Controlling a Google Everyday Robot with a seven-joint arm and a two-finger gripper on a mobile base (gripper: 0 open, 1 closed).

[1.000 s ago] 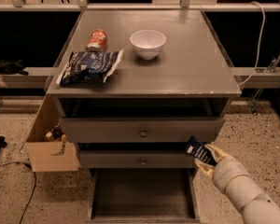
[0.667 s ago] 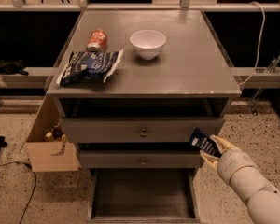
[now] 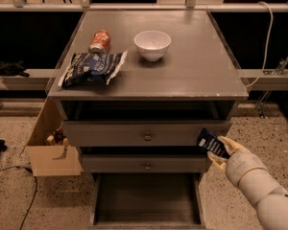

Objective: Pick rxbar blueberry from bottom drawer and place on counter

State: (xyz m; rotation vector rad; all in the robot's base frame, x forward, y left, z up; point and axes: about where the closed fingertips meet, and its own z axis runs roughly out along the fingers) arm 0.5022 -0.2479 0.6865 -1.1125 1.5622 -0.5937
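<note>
Camera view — gripper [image 3: 216,151] beside middle drawer [image 3: 115,163], jaws tight on rxbar blueberry [image 3: 209,142] — lettering illegible

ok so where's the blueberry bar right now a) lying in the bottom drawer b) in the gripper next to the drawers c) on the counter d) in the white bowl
B: the gripper is shut on the bar off to the right, higher than the open bottom drawer and lower than the counter.

The dark navy rxbar blueberry [image 3: 211,143] sits tilted, pinched in the gripper [image 3: 216,152], up and to the right of the pulled-out grey bottom drawer [image 3: 146,200], lower than the table [image 3: 197,66] top.
</note>
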